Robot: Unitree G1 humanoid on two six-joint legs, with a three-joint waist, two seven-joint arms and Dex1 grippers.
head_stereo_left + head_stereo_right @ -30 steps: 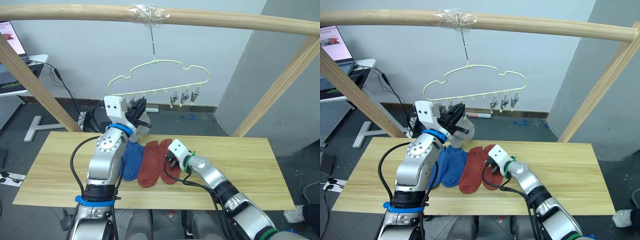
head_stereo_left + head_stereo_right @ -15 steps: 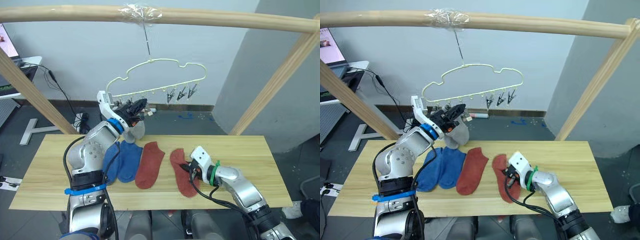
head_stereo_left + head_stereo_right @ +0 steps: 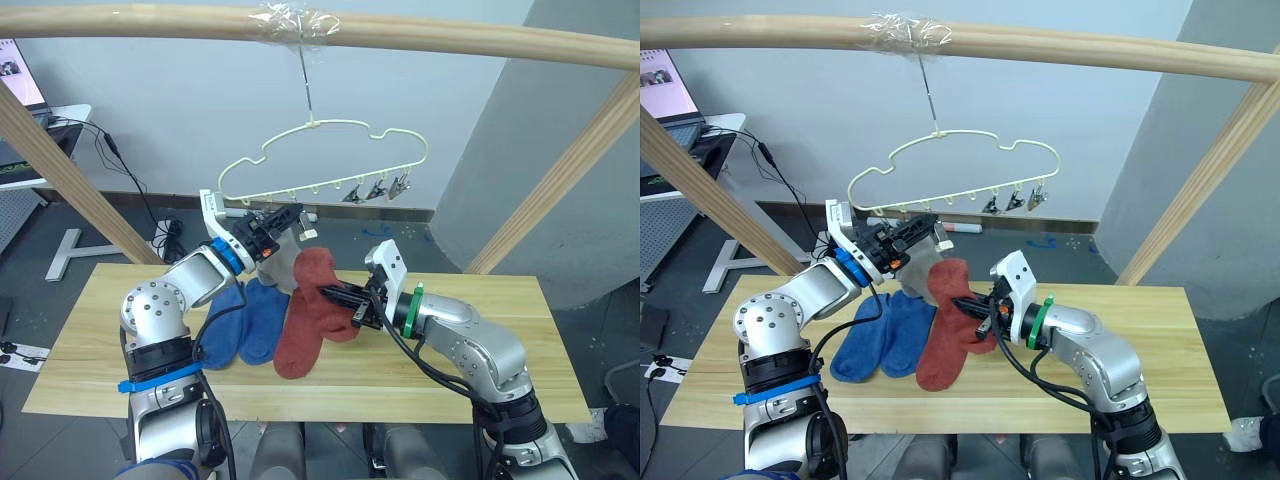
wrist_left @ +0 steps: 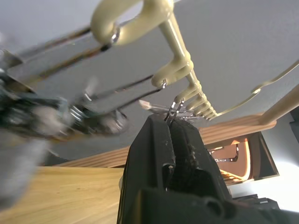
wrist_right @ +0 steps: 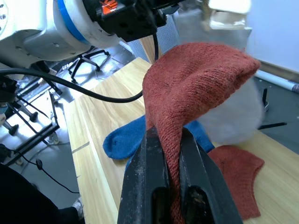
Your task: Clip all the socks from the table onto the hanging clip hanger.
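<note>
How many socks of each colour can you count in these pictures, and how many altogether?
Blue socks: 2
Rust-red socks: 2, one of them in the right gripper
Grey sock: 1 that can be told
Total: 5

Quick tally: five socks that I can make out. Two blue ones (image 3: 252, 318) lie side by side on the surface (image 3: 500, 330). Two rust-red: one (image 3: 298, 342) flat beside the blue pair, the other (image 3: 322, 292) lifted up in the right hand (image 3: 357, 303). One light grey sock (image 3: 923, 264) is up by the left hand (image 3: 908, 238). Only one clip hanger (image 3: 325, 158), pale yellow-green. Three metal clips (image 3: 377, 190) show clearly at one end; the rest of the row is too small to count. Two hands.
</note>
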